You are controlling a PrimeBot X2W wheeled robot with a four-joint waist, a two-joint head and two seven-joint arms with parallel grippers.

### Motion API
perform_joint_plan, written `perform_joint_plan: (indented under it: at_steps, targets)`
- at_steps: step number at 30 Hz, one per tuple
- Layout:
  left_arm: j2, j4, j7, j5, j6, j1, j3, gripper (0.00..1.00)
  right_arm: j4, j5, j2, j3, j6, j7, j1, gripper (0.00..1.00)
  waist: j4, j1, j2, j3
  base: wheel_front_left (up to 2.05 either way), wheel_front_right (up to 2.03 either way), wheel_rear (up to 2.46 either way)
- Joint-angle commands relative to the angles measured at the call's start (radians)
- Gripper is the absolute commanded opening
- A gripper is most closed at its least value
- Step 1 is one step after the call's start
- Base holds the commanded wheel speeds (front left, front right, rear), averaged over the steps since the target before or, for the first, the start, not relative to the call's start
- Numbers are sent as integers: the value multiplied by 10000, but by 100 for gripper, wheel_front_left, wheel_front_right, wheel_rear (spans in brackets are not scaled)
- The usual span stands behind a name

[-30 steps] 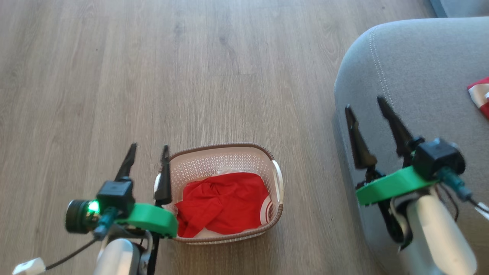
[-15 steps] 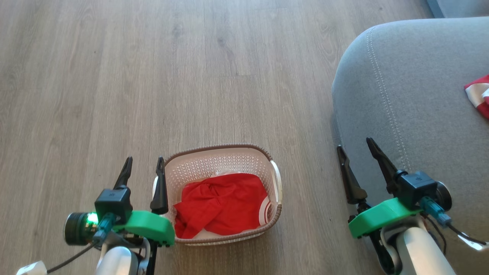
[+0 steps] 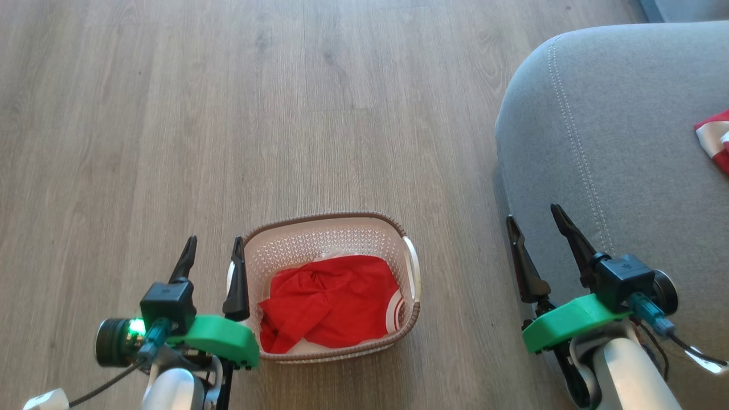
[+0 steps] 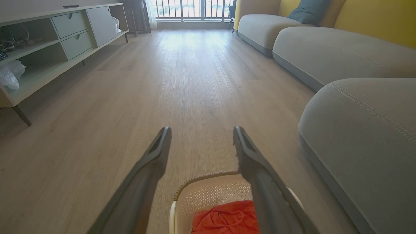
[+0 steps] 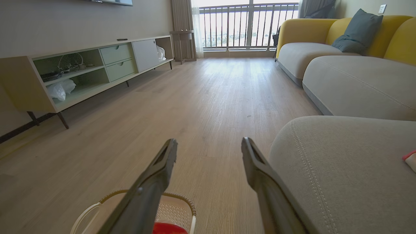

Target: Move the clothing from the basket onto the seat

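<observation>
A crumpled red garment (image 3: 330, 304) lies in the cream basket (image 3: 319, 233) on the wooden floor, also seen as red cloth (image 4: 227, 217) in the left wrist view. A second red-and-white garment (image 3: 715, 139) rests on the grey seat (image 3: 626, 125) at the right edge. My left gripper (image 3: 212, 246) hovers open just left of the basket's rim, holding nothing. Over the seat's front-left corner my right gripper (image 3: 532, 215) stands open and empty. The basket (image 5: 175, 208) shows below the right fingers (image 5: 162, 169).
Wooden floor (image 3: 228, 114) stretches ahead and to the left. A low pale TV cabinet (image 5: 81, 71) lines the left wall. More grey sofa cushions with yellow backs (image 5: 341, 65) run along the right toward a balcony railing (image 5: 247, 29).
My right gripper has drawn back and down from over the seat to its front-left corner. The left gripper has pulled back slightly. Both garments lie unchanged.
</observation>
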Motion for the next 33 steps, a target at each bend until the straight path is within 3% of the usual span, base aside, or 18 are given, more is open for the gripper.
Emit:
perform_joint_plan:
  at_steps: [1, 24, 33]
  targets:
    - [11, -264, -48, 24, -7, -250, 373, 100, -347, -76, 94, 167, -4, -51, -84, 100, 3, 0, 0, 3, 0, 0, 0]
    - [11, -249, -48, 153, -119, -364, 287, 100, -433, -31, 124, 93, -4, -51, -180, 100, -23, 0, 0, 280, 0, 0, 0]
    - [11, 84, -48, 172, -285, -659, 180, 100, -444, -123, 125, -10, -4, -51, -402, 100, -197, 0, 0, 1189, 0, 0, 0]
